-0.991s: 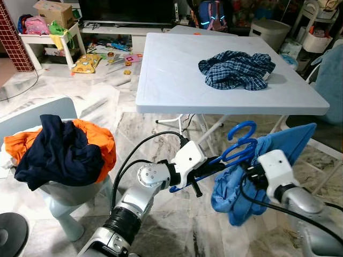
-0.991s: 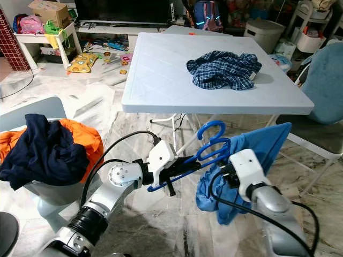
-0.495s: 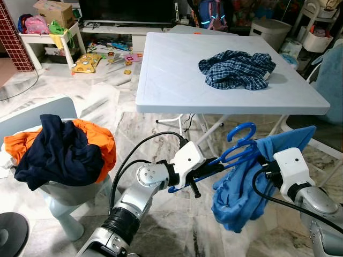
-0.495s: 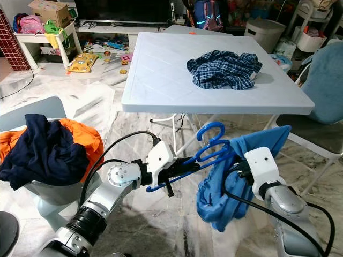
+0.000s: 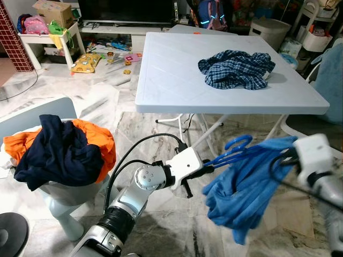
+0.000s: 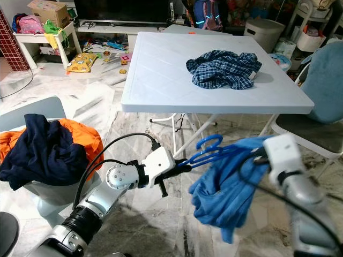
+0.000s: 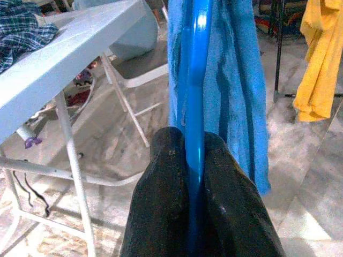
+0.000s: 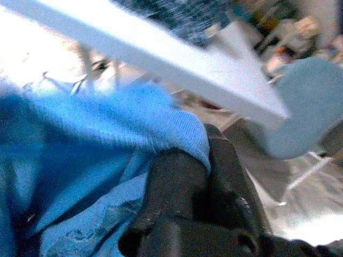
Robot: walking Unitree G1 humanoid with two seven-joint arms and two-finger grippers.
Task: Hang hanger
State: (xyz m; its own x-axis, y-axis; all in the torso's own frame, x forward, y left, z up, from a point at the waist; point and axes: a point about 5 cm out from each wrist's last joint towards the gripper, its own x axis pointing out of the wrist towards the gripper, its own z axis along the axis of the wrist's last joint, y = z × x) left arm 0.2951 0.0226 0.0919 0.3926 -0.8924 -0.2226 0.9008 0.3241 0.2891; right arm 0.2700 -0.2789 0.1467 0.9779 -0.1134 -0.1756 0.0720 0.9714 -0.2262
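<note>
Clamping blue hanger (image 7: 195,80), left gripper (image 7: 194,160) fingers pinch bar, seen at wrist. Right gripper (image 8: 199,160) pinches blue shirt (image 5: 246,187) edge. Head view: hanger below table (image 5: 177,80) front, shirt draped.

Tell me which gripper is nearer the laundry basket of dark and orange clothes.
Left. The left gripper, shut on the blue hanger, is just to the right of the basket. The right gripper, pinching the blue garment, is farther right, beyond the hanger.

hanger (image 5: 233,144): blue | garment (image 5: 246,190): blue | table (image 5: 166,80): white | shirt (image 5: 233,68): navy plaid
</note>
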